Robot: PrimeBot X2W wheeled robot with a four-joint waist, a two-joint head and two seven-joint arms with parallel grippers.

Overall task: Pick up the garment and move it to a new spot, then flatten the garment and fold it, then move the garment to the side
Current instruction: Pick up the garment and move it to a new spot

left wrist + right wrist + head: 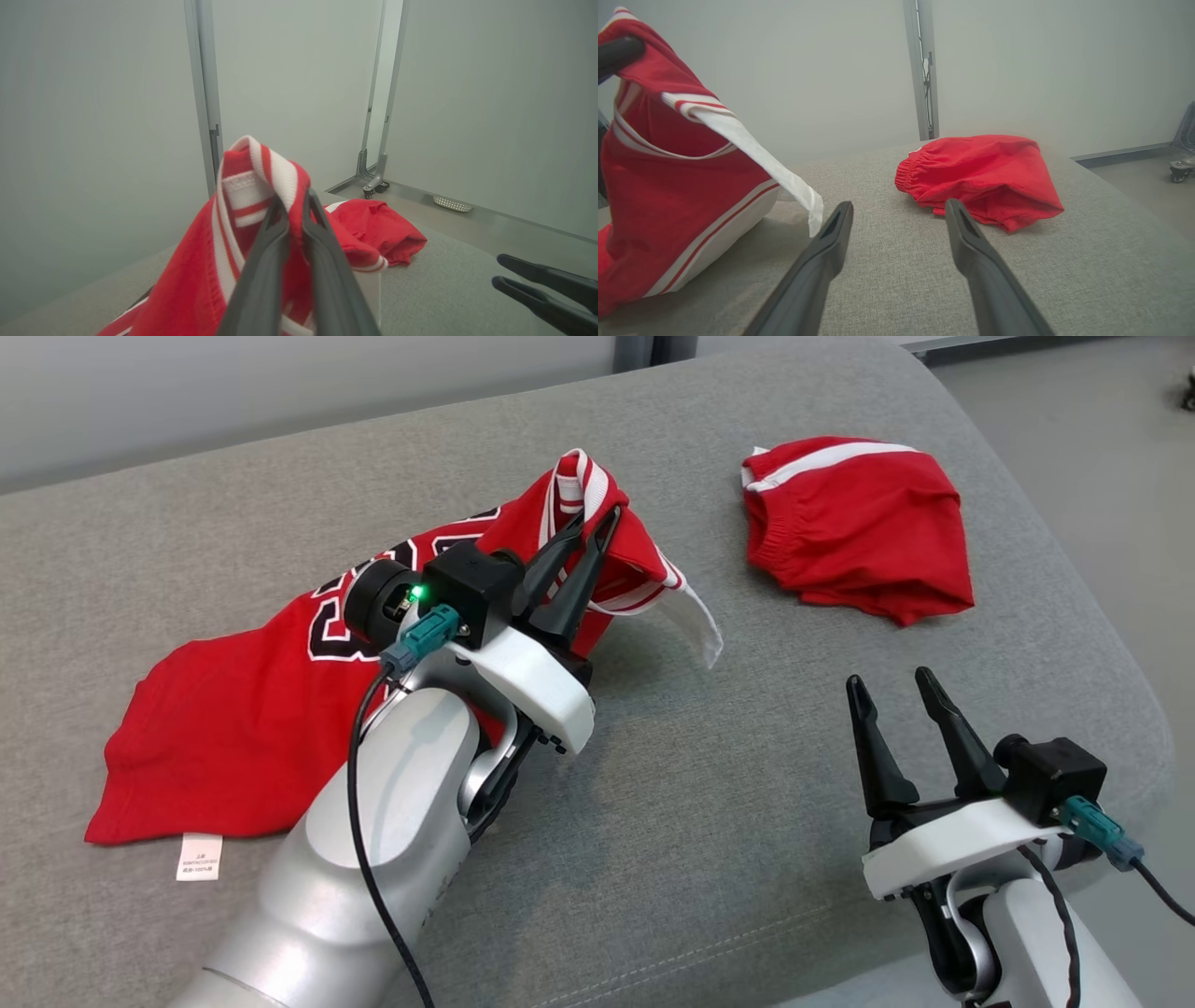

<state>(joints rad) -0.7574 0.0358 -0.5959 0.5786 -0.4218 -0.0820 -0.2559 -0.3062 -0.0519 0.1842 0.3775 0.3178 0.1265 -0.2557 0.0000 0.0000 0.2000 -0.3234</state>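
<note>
Here, in the head view, a grey padded surface (747,803) carries the red jersey (233,728). The jersey runs from the centre toward 8 o'clock, its hem flat on the cushion and its striped neck end raised at the centre. Red shorts (859,532) lie crumpled well apart at 2 o'clock. The left gripper (597,515) is pinched tight on the jersey's red-and-white trim; the right gripper (889,678), at 4 o'clock, stands spread and holds nothing. A white care label (199,856) lies at the hem, 8 o'clock. Judged handling: a light, limp, thin knit that drapes and drags. The banded trim at neckline or shoulder looks the firmest hold, and a second pinch at the opposite shoulder should keep it spread
</note>
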